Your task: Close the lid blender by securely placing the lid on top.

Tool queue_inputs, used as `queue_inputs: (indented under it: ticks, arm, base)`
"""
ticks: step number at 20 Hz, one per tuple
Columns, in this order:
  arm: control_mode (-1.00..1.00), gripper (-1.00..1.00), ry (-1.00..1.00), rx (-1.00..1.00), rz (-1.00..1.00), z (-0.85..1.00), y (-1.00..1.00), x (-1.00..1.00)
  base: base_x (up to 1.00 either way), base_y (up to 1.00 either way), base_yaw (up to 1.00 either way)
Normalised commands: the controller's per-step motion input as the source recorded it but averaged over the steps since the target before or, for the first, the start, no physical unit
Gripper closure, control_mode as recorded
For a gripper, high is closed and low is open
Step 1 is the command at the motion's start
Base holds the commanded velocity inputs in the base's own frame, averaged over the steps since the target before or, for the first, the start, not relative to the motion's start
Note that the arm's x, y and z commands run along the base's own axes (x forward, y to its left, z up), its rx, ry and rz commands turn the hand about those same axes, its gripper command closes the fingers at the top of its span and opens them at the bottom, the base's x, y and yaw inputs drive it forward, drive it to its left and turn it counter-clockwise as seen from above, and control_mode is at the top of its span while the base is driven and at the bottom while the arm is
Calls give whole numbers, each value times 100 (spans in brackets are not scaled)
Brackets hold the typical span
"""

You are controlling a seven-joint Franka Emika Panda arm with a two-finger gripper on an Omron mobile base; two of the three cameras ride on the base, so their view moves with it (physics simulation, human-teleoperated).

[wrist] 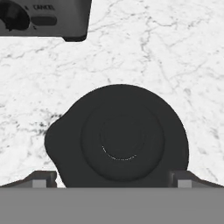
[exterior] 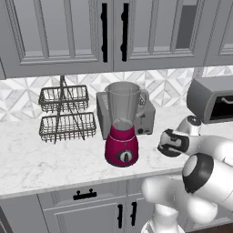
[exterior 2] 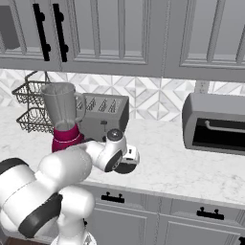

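At the far left of the marble counter (exterior: 27, 159) stands a two-tier wire basket rack (exterior: 64, 113). Next comes the blender (exterior: 121, 125), magenta base and clear jar, its mouth uncovered, with the grey toaster (exterior 2: 101, 112) right behind it. Further right, the lid (wrist: 118, 135) lies flat on the counter, apart from the blender, a black disc directly beneath the hand. The gripper (wrist: 111, 180) hangs just over it with jaws spread wide, one fingertip (wrist: 41, 179) past each side, holding nothing. At the far right sits a dark toaster oven (exterior 2: 215, 123).
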Motion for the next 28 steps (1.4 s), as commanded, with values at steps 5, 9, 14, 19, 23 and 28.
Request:
queue_inputs:
  ticks: [5,9,14,19,23,28]
  arm:
    - [-100,-100,1,0,0,-19,0,24]
    - [-100,-100,1,0,0,-19,-2,24]
    - [-100,-100,0,0,0,-22,-14,23]
    - [-100,-100,0,1,0,-27,-19,16]
    - [-100,-100,2,0,0,-44,-3,0]
    - [-100,-100,5,0,0,-36,0,-17]
  base:
    - [0,0,0]
    - [0,0,0]
    - [0,0,0]
    - [0,0,0]
    - [0,0,0]
    - [0,0,0]
